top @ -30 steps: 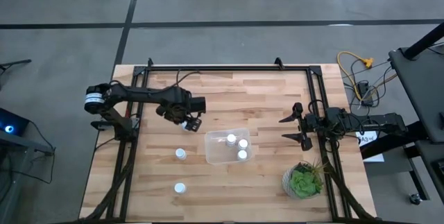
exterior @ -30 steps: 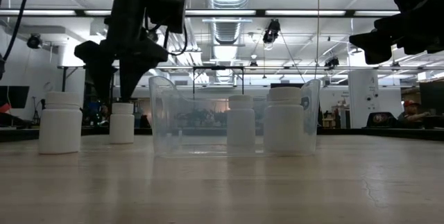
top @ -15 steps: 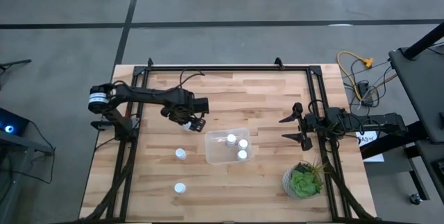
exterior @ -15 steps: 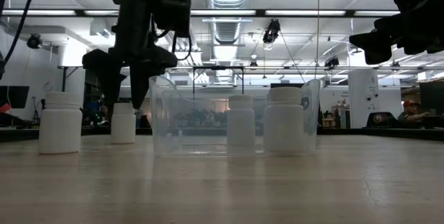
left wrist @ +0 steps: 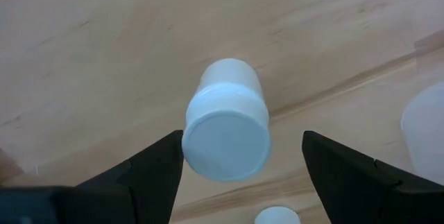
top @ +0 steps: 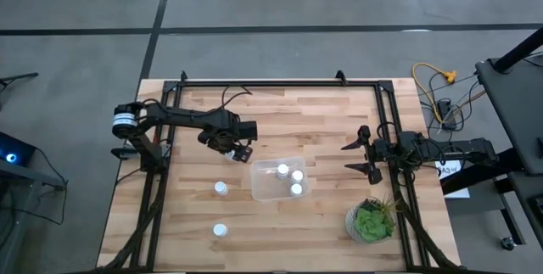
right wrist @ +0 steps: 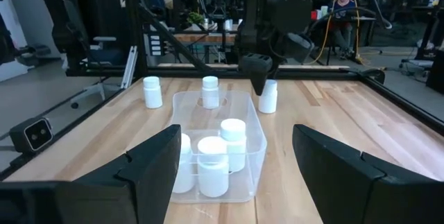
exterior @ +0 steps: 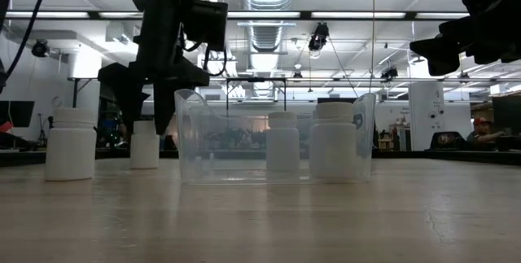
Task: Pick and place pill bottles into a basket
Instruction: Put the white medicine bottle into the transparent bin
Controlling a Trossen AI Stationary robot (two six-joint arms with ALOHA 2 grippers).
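Note:
My left gripper (left wrist: 243, 141) points down over a white pill bottle (left wrist: 227, 116) standing upright on the table just left of the basket (top: 263, 191). It is open, with one finger on either side of the bottle's cap (exterior: 145, 126) and not touching it. The clear basket holds three pill bottles (top: 289, 177). Two more bottles (top: 221, 188) (top: 220, 230) stand on the table's near left. At the right side my right gripper (top: 360, 157) hangs level and open, with nothing between its fingers.
A green potted plant (top: 371, 222) stands at the near right, close to the right arm. Black frame rails (top: 280, 83) run along the table's far, left and right sides. Bare wood lies between the basket and the right arm.
My left gripper has sunk toward the bottle beneath it and drifted slightly toward the basket, keeping its fingers apart; its fingertips now reach the level of the cap. The bottles and the right arm have stayed put.

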